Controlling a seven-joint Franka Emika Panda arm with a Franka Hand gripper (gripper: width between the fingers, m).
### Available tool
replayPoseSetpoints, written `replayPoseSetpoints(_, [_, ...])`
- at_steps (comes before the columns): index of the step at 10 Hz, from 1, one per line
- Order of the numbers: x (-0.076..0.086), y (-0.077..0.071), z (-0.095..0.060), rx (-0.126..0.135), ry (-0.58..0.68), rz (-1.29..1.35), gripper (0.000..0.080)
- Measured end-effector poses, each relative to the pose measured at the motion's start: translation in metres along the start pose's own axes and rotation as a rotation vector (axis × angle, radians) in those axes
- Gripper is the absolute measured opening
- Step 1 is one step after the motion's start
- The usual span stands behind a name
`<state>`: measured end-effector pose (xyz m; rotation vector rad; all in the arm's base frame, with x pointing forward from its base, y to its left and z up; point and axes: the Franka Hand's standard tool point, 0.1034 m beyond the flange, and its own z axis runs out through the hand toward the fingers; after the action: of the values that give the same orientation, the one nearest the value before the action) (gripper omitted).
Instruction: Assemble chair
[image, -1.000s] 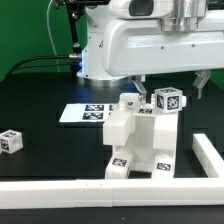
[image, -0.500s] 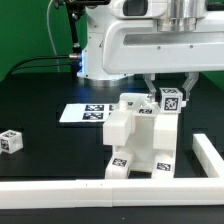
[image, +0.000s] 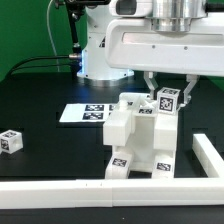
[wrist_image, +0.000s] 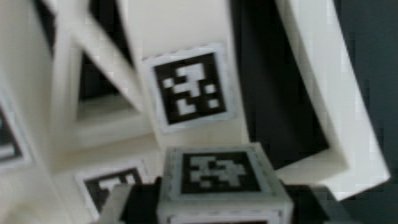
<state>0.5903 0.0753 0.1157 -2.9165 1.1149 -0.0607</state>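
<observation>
Claw (image: 169, 93) hangs straight down over the chair assembly (image: 138, 140), its two fingers (image: 151, 86) closed on a small cube leg (image: 168, 101), one finger flat on each side face. The cube leg sits at the assembly's upper corner, about 1 o'clock from the assembly's middle in the exterior view; its underside looks to rest on the block below, though the seam is too fine to be sure. It is glossy white, and the face toward the exterior camera carries a black-and-white square tag. In the wrist view the same cube fills the near edge, tagged top face up, with dark finger pads pressed to it on both sides and a tagged upright slab (wrist_image: 192, 88) of the assembly beyond it. The assembly itself is a stepped stack of glossy white blocks standing upright on the black surface (image: 40, 100), with two tags low on its front faces and one more on top near the cube leg. A loose cube (image: 10, 141), also tagged, lies well apart at about 9 o'clock from the assembly. The marker board (image: 83, 113) lies flat at about 10 o'clock, just behind the assembly. A white rail (image: 90, 190) runs along the 6 o'clock edge and turns up at 3 o'clock.
</observation>
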Motion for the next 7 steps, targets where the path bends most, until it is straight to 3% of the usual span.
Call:
replayPoseSetpoints(5, [-0.0004, -0.0035, 0.0005, 0.033, -0.04, 0.591, 0.0281])
replayPoseSetpoints(7, [-0.0004, -0.0035, 0.0006, 0.033, -0.04, 0.572, 0.0287])
